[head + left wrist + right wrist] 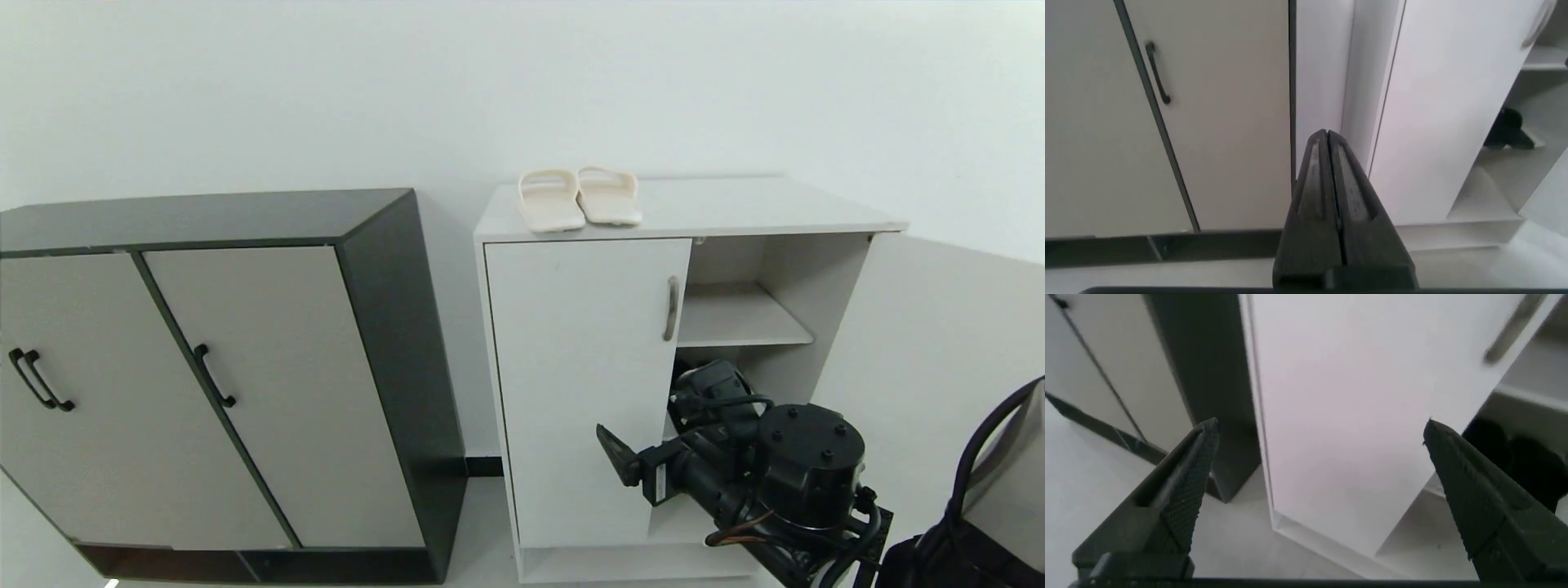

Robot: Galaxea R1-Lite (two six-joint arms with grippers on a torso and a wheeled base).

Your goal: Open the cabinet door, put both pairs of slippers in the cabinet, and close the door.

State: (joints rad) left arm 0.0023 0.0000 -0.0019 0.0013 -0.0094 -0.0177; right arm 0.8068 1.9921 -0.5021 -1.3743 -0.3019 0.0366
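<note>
A pair of beige slippers lies on top of the white cabinet. The cabinet's left door, with a grey handle, is closed. Its right half stands open, showing a bare shelf. Dark shapes sit in the lower compartment; I cannot tell whether they are slippers. My right arm is low in front of that opening. My right gripper is open, empty, and faces the lower part of the closed door. My left gripper is shut, empty, and points at the gap between the two cabinets.
A dark cabinet with two closed grey doors and black handles stands left of the white one, a narrow gap between them. A white wall runs behind both. The open door stands out to the right of the white cabinet.
</note>
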